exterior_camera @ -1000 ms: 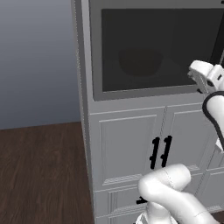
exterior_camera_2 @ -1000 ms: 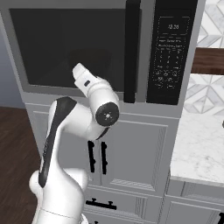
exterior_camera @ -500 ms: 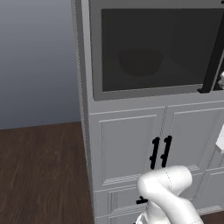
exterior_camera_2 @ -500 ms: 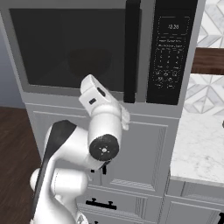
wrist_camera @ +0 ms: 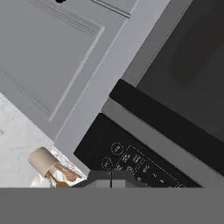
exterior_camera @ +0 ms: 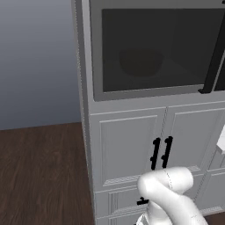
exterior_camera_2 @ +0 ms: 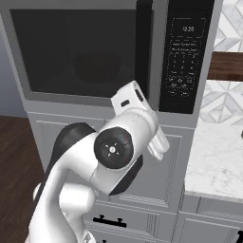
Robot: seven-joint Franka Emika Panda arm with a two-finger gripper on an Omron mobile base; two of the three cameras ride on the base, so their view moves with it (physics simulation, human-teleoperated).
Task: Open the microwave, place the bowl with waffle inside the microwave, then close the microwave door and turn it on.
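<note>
The microwave (exterior_camera: 94, 94) is built in above grey cabinets, and the microwave door (exterior_camera_2: 42, 95) is closed, its black bar handle (exterior_camera_2: 144, 47) upright beside the keypad (exterior_camera_2: 185, 57). Behind the dark glass, the bowl (exterior_camera: 139, 61) is a dim round shape (exterior_camera_2: 97, 69); no waffle can be made out. My arm (exterior_camera_2: 114, 149) bends up in front of the door's lower right corner. In the hand view my gripper (wrist_camera: 110, 177) is shut with nothing between its tips, close to the keypad (wrist_camera: 131, 159) and the handle's lower end (wrist_camera: 166, 127).
Two grey cabinet doors (exterior_camera: 127, 145) with short black handles (exterior_camera: 160, 153) sit under the microwave. A marble counter (exterior_camera_2: 213, 156) lies to the right, with a beige utensil holder (wrist_camera: 43, 159) on it. Dark wood floor (exterior_camera: 39, 176) spreads to the left.
The arm has swung down and right from beside the door handle; its hand has left the left base view and its elbow looms larger in the right base view. The door stays closed.
</note>
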